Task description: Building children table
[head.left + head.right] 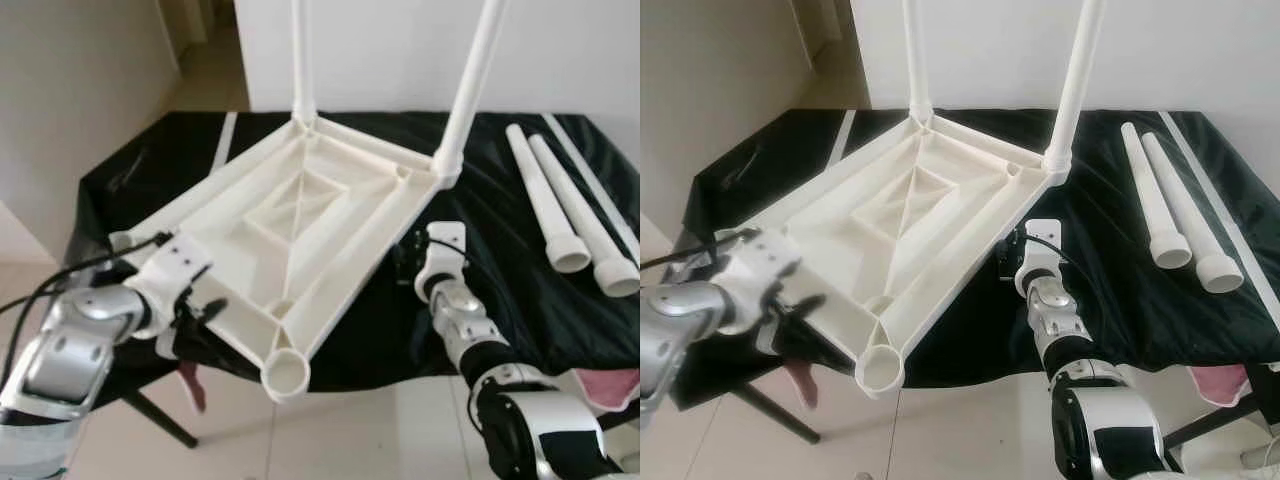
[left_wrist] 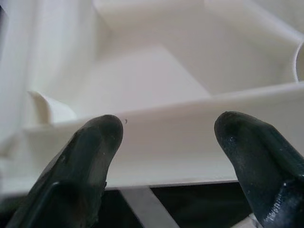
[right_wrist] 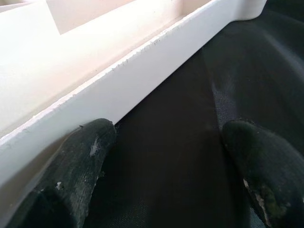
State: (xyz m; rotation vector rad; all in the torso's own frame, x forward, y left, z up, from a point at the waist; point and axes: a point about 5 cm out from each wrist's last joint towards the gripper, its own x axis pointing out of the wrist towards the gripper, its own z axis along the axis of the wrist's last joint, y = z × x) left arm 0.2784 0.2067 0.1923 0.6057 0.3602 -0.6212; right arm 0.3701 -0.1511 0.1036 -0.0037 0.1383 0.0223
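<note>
Nearest the robot, an empty leg socket at the corner of the upturned white tabletop juts out past the edge of the black-covered table. Just to its left, the left gripper sits at the tabletop's near left rim, fingers spread with a raised rib lying between them, not yet clenched on it. On the other side, the right gripper hovers low at the tabletop's right edge, fingers parted; one finger seems to touch the outer wall of the rim, the other is over bare black cloth.

Farther back, two legs already stand upright in the far corner sockets. Two loose legs lie side by side on the cloth, well to the right.

The step in hand looks like steadying or shifting the tabletop before fitting another leg. To do it well, both grippers should take the rim squarely and move together, since the standing legs make the piece top-heavy and the near corner overhangs.
</note>
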